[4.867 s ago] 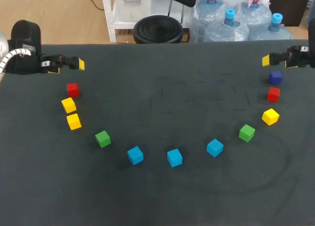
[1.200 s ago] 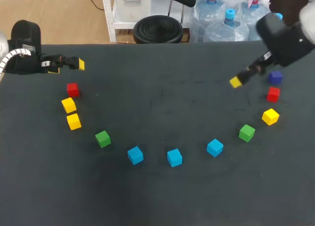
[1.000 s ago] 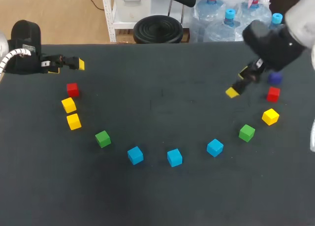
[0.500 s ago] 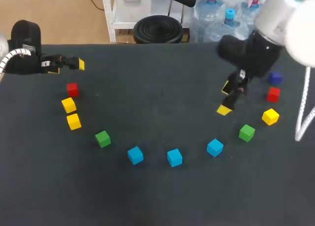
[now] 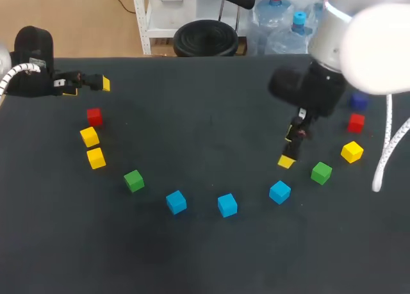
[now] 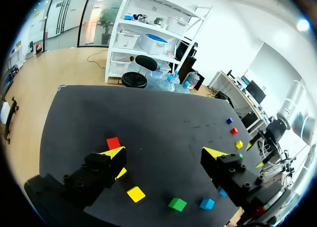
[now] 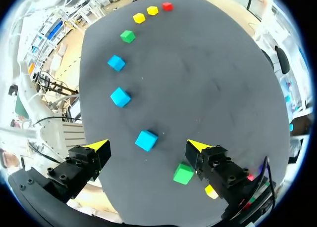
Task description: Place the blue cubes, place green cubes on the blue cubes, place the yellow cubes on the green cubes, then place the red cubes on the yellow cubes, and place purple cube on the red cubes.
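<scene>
- In the lower middle of the head view, three blue cubes lie in a shallow arc on the worktop: left blue, middle blue and right blue. They sit apart from one another and nothing is stacked yet.
- The right claw hangs just up-frame of right blue, released and empty. In the right wrist view that cube lies under the spread fingers, between them.
- The left claw is at the upper left, released and empty, near the left red.
- Handling, judged: the cubes look small, rigid and light, with flat faces and sharp edges. They are not fragile, but they will likely skid or twist if nudged.
- Grip, judged: take the cube across two opposite flat faces at mid-height. Right blue sits turned, so square the fingers to its faces and avoid its corners.
- Nearby on the right: right green is near right blue. Beyond it, right yellow, right red and purple run up the right edge.
- Nearby on the left: left green and two yellows.
- Obstruction, judged: only right green, which a wide-spread finger could clip.
</scene>
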`<state>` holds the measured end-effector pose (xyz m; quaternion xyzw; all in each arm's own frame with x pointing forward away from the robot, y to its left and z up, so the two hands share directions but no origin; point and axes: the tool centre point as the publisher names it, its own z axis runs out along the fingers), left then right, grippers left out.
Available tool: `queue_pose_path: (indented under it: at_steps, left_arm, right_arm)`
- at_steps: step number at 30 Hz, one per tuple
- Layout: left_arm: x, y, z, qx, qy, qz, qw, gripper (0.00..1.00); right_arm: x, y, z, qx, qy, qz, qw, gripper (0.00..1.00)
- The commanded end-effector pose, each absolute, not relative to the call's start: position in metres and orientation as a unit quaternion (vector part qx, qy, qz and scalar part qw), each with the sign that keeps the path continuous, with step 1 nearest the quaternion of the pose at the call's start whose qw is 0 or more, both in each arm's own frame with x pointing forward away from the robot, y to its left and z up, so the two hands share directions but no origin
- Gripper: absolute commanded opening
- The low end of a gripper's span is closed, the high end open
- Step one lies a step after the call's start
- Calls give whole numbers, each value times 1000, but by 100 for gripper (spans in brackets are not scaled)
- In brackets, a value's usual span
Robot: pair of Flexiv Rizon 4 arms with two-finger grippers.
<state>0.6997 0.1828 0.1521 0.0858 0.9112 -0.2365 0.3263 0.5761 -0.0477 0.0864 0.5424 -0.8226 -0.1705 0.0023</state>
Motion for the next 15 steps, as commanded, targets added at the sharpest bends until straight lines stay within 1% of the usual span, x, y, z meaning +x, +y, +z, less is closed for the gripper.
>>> queue_pose_path:
  at_steps: [1, 9, 13, 15]
  left_arm:
    - [699, 185, 150, 88, 909, -242, 329, 100]
    - [699, 185, 150, 88, 909, -242, 329, 100]
    - [699, 185, 150, 88, 909, -242, 329, 100]
    - [699, 185, 150, 88, 909, -242, 329, 100]
  right_arm:
    - [573, -49, 76, 494, -850, -179, 33, 100]
    - [566, -47, 60, 459, -873, -161, 30, 100]
    - [566, -49, 48, 443, -891, -98, 19, 100]
    - [565, -50, 42, 436, -895, -87, 21, 100]
